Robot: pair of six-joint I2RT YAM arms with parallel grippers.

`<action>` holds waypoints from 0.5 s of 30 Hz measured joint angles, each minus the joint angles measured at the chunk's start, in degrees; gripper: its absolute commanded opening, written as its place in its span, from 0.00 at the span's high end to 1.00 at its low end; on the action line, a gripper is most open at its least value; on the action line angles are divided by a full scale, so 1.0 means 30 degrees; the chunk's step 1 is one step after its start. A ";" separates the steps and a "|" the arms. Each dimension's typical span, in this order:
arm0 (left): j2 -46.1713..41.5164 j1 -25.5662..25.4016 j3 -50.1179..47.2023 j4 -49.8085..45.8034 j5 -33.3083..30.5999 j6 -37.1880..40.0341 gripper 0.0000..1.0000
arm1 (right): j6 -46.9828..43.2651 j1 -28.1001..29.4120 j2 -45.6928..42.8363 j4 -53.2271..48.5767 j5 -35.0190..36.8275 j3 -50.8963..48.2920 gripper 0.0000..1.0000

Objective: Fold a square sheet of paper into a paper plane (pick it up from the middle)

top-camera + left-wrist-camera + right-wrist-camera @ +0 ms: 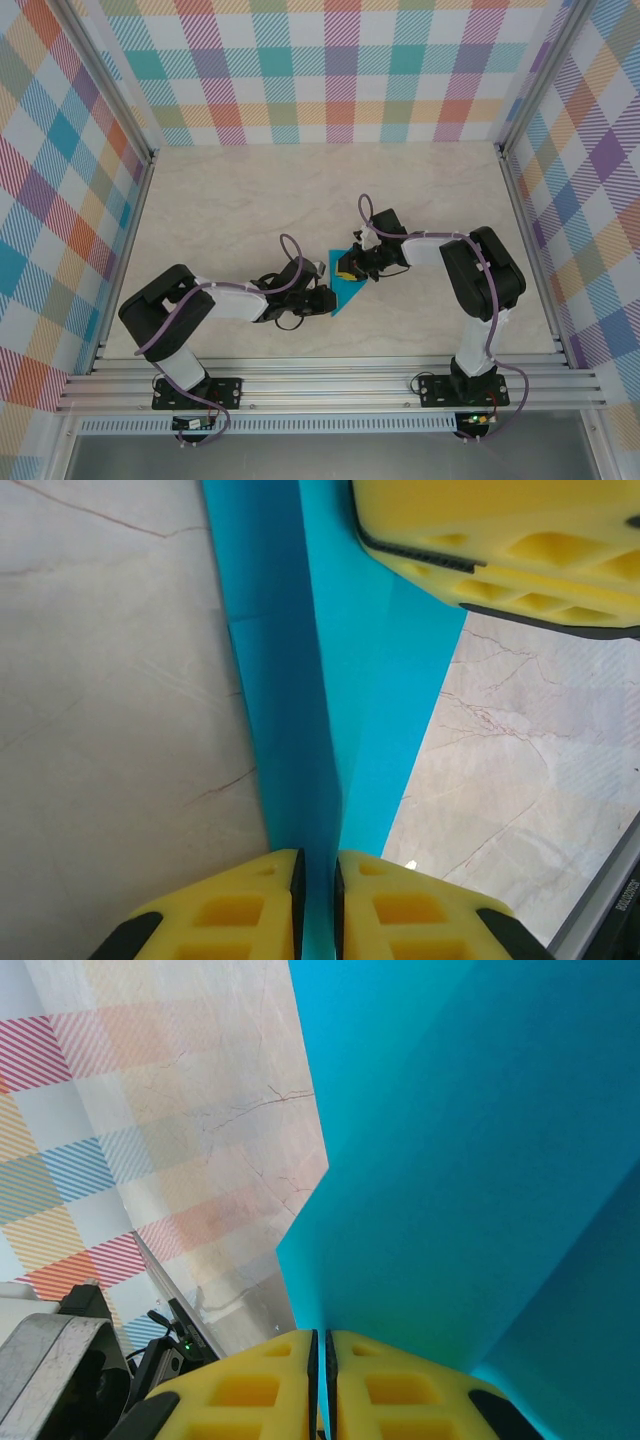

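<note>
The teal-blue sheet of paper [346,291], folded with a straight crease, lies under my two grippers near the table's middle front. My right gripper [354,266] reaches over its middle; in the right wrist view the paper [450,1160] shows beyond the nearly closed yellow pads of that gripper [321,1336]. My left gripper [325,297] meets the paper's lower left. In the left wrist view its jaws [318,856] stand slightly apart, with the folded ridge of the paper [290,710] passing through the narrow gap. The right gripper's yellow fingers [500,550] show at top right there.
The marble-look tabletop [250,200] is bounded by plaid walls [60,200] on three sides. Aluminium rails [330,385] run along the near edge, where both arm bases are bolted. Upright frame posts [515,190] stand at the table's sides.
</note>
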 measured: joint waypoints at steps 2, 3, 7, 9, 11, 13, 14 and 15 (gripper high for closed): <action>-0.0058 0.0000 0.0015 -0.0044 -0.0080 0.0000 0.83 | 0.0000 0.0000 0.0007 0.0000 0.0000 0.0000 0.87; -0.0102 0.0000 0.0015 -0.0109 -0.0146 0.0000 0.83 | 0.0000 0.0000 0.0029 0.0000 -0.0007 0.0007 0.87; -0.0291 0.0000 0.0015 -0.0379 -0.0313 -0.0007 0.81 | -0.0007 0.0000 0.0211 0.0000 -0.0007 0.0015 0.87; -0.0437 0.0007 0.0015 -0.0401 -0.0335 0.0000 0.80 | 0.0000 0.0000 0.0284 -0.0015 0.0000 0.0015 0.87; -0.0568 0.0007 0.0022 -0.0393 -0.0342 -0.0007 0.78 | -0.0007 0.0000 0.0299 -0.0015 -0.0007 0.0015 0.87; -0.0656 0.0007 0.0029 -0.0393 -0.0342 -0.0007 0.77 | -0.0007 -0.0007 0.0306 -0.0007 -0.0007 0.0015 0.87; -0.0670 0.0007 0.0036 -0.0393 -0.0342 -0.0007 0.77 | 0.0000 0.0000 0.0313 -0.0007 -0.0007 0.0015 0.87; -0.0670 0.0007 0.0051 -0.0386 -0.0342 -0.0007 0.78 | -0.0007 0.0000 0.0313 -0.0015 -0.0007 0.0015 0.87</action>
